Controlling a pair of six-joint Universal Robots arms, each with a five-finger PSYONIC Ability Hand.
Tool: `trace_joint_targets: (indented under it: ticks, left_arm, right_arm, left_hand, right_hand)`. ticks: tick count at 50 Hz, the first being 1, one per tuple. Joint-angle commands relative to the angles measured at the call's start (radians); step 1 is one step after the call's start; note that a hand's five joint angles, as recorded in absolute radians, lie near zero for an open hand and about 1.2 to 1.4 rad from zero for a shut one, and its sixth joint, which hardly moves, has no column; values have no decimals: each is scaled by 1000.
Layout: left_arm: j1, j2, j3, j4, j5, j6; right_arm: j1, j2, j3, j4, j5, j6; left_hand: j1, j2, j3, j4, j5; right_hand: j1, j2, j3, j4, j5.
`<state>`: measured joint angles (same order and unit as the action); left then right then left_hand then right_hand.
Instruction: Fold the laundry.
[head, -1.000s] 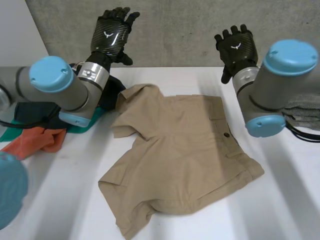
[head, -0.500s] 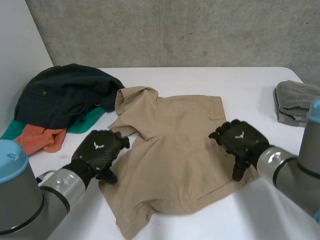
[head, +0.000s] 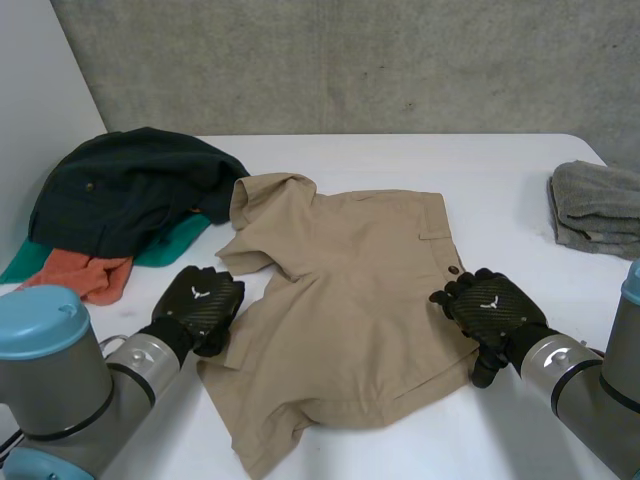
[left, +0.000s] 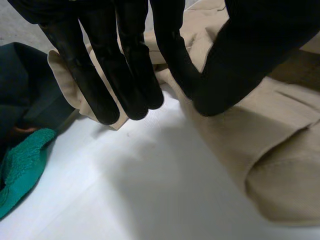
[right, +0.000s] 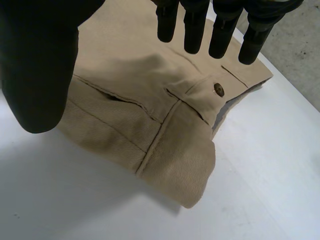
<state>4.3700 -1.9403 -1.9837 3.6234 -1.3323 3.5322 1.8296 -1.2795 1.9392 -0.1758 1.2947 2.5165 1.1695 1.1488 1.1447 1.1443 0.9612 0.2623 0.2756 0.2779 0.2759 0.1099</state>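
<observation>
Tan shorts (head: 350, 300) lie flat and crumpled in the middle of the white table (head: 500, 170). My left hand (head: 200, 300) sits low at their left edge. In the left wrist view its fingers (left: 120, 60) hang straight with the thumb closed against them, right at the shorts' edge (left: 280, 150); I cannot make out cloth between them. My right hand (head: 490, 310) hovers over the shorts' right side. There its fingers (right: 195, 30) are straight and spread from the thumb, just above the tan cloth (right: 150, 100) near a brown button (right: 218, 89).
A dark garment (head: 120, 185) is heaped at the back left over a teal towel (head: 170, 245) and an orange cloth (head: 80, 275). The teal towel (left: 25, 155) lies close to my left hand. A folded grey cloth (head: 595, 205) sits at the right edge.
Both arms came down from raised at the back to the shorts' two sides. My left hand's thumb closed against its fingers; the right hand slid slightly nearer and stayed open.
</observation>
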Motion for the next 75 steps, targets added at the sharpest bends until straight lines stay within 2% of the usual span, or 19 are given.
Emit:
trace_joint_targets:
  ticks: [1,7,10,11,12,15,21,27,31,35,40,50,52,53,57,60,61,63,75]
  left_arm:
    - [16,-22,57,0,-4,-1]
    - [77,-43,95,-11,-5,-4]
    - [71,-26,77,-12,-1,-4]
    - [68,-7,60,-17,1,-13]
    - [66,15,51,-23,4,-19]
    - [34,110,2,-66,19,-50]
    - [-49,222,-52,-161,15,-145]
    - [-122,290,-52,-350,12,-272]
    - [-132,316,-43,-452,12,-334]
    - [-138,317,-43,-496,10,-386]
    - [-159,304,-44,-494,4,-426]
    - [-182,225,-41,-399,-131,-426]
    - [-194,216,-41,-390,-145,-424]
    - [-204,204,-40,-381,-151,-423]
    - [-228,195,-40,-373,-150,-423]
    - [-254,207,-40,-373,-148,-423]
    - [-260,210,-40,-373,-148,-423]
    - [-282,216,-33,-373,-150,-417]
    - [-285,282,49,-385,-159,-414]
  right_arm:
    - [-3,-4,1,1,-2,1]
    - [-7,-29,-6,24,-3,-2]
    - [-30,-50,-12,55,-12,-13]
    - [-41,-57,-16,62,-20,-21]
    - [-53,-64,-17,70,-29,-30]
    - [-108,-81,-17,93,-80,-83]
    - [-165,-75,-11,131,-161,-174]
    - [-173,-44,-8,121,-192,-189]
    - [-188,-12,-11,114,-216,-191]
    - [-188,-4,-9,95,-242,-193]
    - [-187,-6,-5,64,-250,-189]
    - [-191,-11,12,65,-252,-186]
    - [-193,-12,14,68,-250,-188]
    - [-193,-12,14,70,-249,-188]
    - [-193,-24,15,87,-238,-191]
    - [-193,-49,9,125,-232,-191]
    - [-194,-58,6,139,-232,-189]
    - [-210,-93,3,177,-242,-188]
    - [-259,-143,20,223,-256,-189]
  left_hand:
    - [227,247,252,252,260]
    - [227,247,252,252,260]
    - [227,247,252,252,260]
    - [-90,-69,-65,-64,-56]
    - [-261,-241,-237,-236,-228]
    - [-506,-486,-481,-481,-473]
    - [-522,-501,-497,-496,-488]
    - [-519,-498,-494,-493,-485]
    - [-519,-498,-494,-493,-485]
    - [-510,-489,-485,-485,-476]
    - [-498,-477,-473,-473,-464]
    - [-422,-401,-397,-397,-388]
    - [-323,-302,-298,-297,-289]
    - [-142,-121,-117,-116,-108]
    - [221,241,245,246,254]
    - [227,247,252,252,260]
    - [227,247,252,252,260]
    - [227,247,252,252,260]
    - [227,247,252,252,260]
  right_hand:
    - [87,74,71,73,65]
    - [81,68,65,67,59]
    - [78,65,62,64,56]
    - [78,65,63,65,56]
    - [81,68,65,67,59]
    - [107,94,92,94,85]
    - [207,194,191,193,185]
    - [266,253,250,252,244]
    - [480,466,464,466,458]
    - [1132,1119,1117,1119,1110]
    - [1134,1121,1118,1120,1112]
    - [1134,1121,1118,1120,1112]
    - [1134,1121,1118,1120,1112]
    - [1134,1121,1118,1120,1112]
    - [1134,1121,1118,1120,1112]
    - [1134,1121,1118,1120,1112]
    - [1004,991,989,991,982]
    - [340,327,325,327,318]
    - [254,241,239,241,232]
